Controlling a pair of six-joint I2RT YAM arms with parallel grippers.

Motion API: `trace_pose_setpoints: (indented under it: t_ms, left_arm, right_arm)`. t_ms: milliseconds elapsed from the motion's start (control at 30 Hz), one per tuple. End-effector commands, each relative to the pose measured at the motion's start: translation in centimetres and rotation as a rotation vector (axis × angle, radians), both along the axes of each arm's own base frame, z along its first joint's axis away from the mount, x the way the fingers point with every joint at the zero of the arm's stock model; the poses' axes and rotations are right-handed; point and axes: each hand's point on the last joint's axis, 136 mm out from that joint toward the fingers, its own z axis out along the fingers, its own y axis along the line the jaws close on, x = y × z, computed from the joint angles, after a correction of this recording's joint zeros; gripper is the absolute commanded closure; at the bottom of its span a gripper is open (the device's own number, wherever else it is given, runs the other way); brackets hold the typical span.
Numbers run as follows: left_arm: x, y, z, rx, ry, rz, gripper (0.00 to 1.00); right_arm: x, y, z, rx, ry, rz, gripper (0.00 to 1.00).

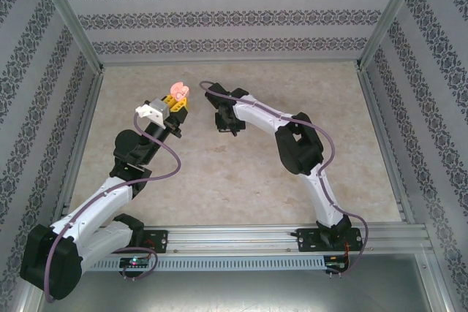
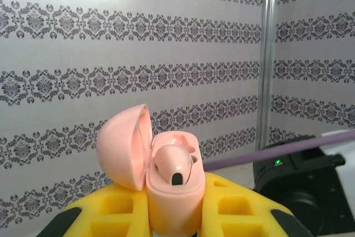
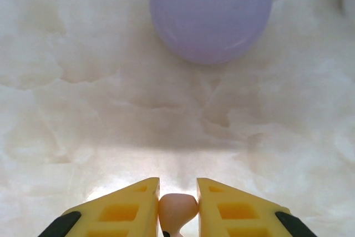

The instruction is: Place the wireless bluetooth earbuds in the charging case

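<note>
Holding the open pale pink plastic charging case [image 2: 173, 195] clamped in my left gripper [image 1: 178, 100], up over the marbled table's [image 1: 241, 173] far half, one pink earbud [image 2: 175, 166] seated inside. Right gripper [image 3: 178, 192] is pinching another pale pink earbud [image 3: 177, 209] low over the table, rounded purple case [image 3: 211, 12] nearby.

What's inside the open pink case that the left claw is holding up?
One pale pink earbud sits in the pink case, its head showing. Its stem is hidden by the case wall, and the slot behind it is partly covered.
</note>
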Motion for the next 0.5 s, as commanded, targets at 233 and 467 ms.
trace_pose_setpoints:
  t_ms: [233,467]
  left_arm:
    - [-0.3,-0.5,1.9,0.001,-0.044,-0.046,1.0]
    - [-0.4,-1.6,2.1,0.039,-0.07,-0.099,1.0]
  right_arm:
    - [0.8,-1.5,10.2,0.126,-0.213,-0.013,0.78]
    - [-0.3,-2.8,19.1,0.247,-0.383,0.013,0.78]
